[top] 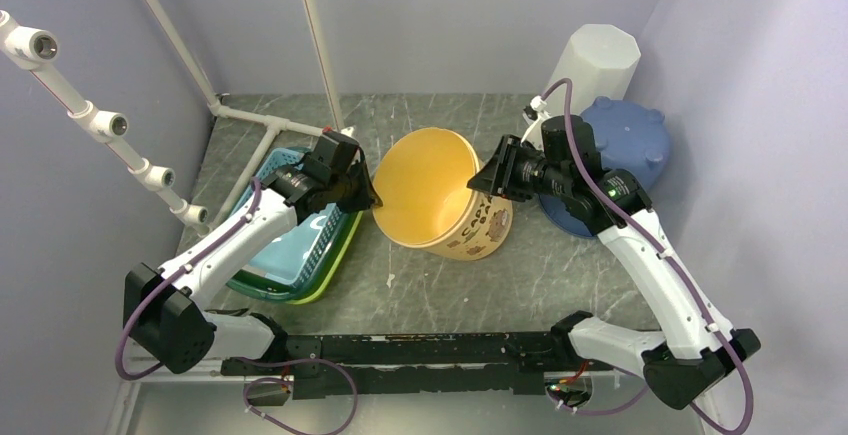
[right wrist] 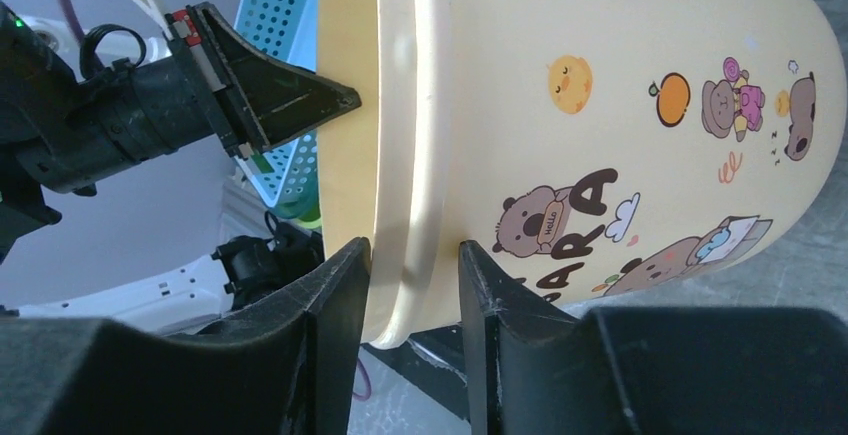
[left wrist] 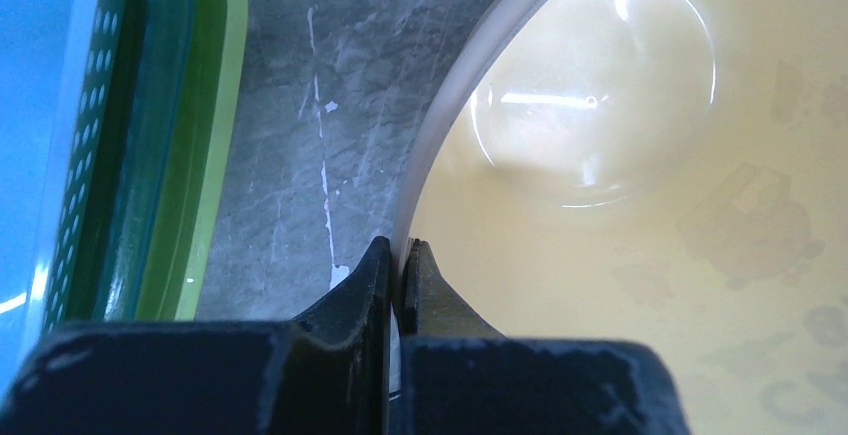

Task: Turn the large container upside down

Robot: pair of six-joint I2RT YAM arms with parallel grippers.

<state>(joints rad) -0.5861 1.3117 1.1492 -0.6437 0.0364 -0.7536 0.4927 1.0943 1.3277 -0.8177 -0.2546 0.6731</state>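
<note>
The large container (top: 430,190) is a yellow tub with cartoon animals on its side. It lies tilted on the table with its mouth facing up and left. My left gripper (top: 365,195) is shut on the left part of the rim; in the left wrist view its fingertips (left wrist: 400,250) pinch the thin wall, with the yellow inside (left wrist: 640,205) to the right. My right gripper (top: 490,180) is at the right part of the rim. There its jaws (right wrist: 412,250) stand open astride the rim band of the tub (right wrist: 600,85), one finger inside and one outside.
A blue basket nested in a green one (top: 290,245) sits left of the tub, right behind the left gripper. A blue lid-like dish (top: 630,140) and a white bin (top: 600,60) stand at the back right. White pipes (top: 250,115) run along the back left.
</note>
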